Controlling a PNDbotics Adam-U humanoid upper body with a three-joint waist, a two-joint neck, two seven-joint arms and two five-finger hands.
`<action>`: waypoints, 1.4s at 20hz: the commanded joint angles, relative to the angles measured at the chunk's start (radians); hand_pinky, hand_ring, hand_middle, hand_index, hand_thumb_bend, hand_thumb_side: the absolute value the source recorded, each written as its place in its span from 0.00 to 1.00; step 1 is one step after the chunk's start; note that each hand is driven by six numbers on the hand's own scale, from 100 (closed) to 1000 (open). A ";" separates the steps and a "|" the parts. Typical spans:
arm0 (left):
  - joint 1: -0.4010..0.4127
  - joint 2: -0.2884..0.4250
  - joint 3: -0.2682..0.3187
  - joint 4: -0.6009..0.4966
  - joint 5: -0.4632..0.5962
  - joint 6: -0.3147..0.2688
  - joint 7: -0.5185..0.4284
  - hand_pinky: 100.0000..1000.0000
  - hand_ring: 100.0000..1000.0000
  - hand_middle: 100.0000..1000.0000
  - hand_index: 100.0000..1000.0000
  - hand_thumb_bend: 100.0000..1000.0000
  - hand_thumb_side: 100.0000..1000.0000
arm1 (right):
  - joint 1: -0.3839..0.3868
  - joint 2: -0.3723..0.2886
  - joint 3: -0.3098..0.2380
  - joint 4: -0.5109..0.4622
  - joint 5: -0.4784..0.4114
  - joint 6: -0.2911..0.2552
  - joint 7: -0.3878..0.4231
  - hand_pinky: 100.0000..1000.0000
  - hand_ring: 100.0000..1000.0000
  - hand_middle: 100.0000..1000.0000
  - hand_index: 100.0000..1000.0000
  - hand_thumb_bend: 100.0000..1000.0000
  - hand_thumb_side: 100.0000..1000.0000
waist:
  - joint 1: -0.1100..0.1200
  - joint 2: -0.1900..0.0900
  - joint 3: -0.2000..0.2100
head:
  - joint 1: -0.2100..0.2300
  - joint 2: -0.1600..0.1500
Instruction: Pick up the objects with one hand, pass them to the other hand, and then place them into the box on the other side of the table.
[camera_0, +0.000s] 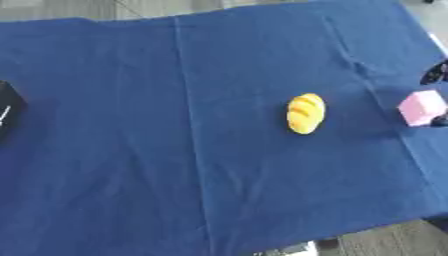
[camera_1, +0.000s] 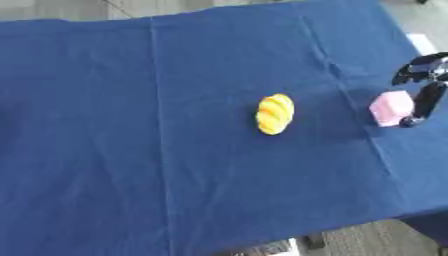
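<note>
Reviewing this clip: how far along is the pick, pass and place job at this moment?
Early. Nothing looks done: the yellow bread lies untouched mid-cloth, and no object shows in a box. In hand: the right hand is at the pink block on the table's right edge, fingers beside it; a grasp is unclear. Left: lifting it, the pass and placing. A dark thing sits at the left edge; no left hand is visible.

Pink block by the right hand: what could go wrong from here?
1. The small pink block lies near the blue tablecloth's right edge; the black right hand, touching its outer side, might nudge it away.
2. The yellow bread-shaped toy lies well away, so a sliding block is unlikely to bump it.
</note>
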 joint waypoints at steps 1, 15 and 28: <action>-0.003 0.022 0.018 -0.020 0.002 0.000 0.004 0.77 0.68 0.67 0.76 0.47 0.38 | -0.019 -0.026 -0.008 0.026 0.021 0.001 -0.013 0.95 0.96 0.91 0.90 0.44 0.00 | 0.001 -0.014 0.003 | -0.009 -0.019; 0.003 0.019 0.023 -0.026 0.003 0.002 0.008 0.77 0.68 0.67 0.76 0.47 0.38 | -0.055 -0.008 0.001 0.104 0.078 -0.008 -0.018 0.95 0.96 0.90 0.90 0.44 0.00 | 0.009 -0.012 0.015 | -0.036 -0.033; 0.007 0.017 0.024 -0.024 0.005 0.002 0.012 0.77 0.68 0.66 0.76 0.46 0.38 | -0.060 -0.002 0.002 0.109 0.058 -0.003 -0.034 0.94 0.93 0.75 0.72 0.37 0.00 | 0.009 -0.013 0.009 | -0.031 -0.030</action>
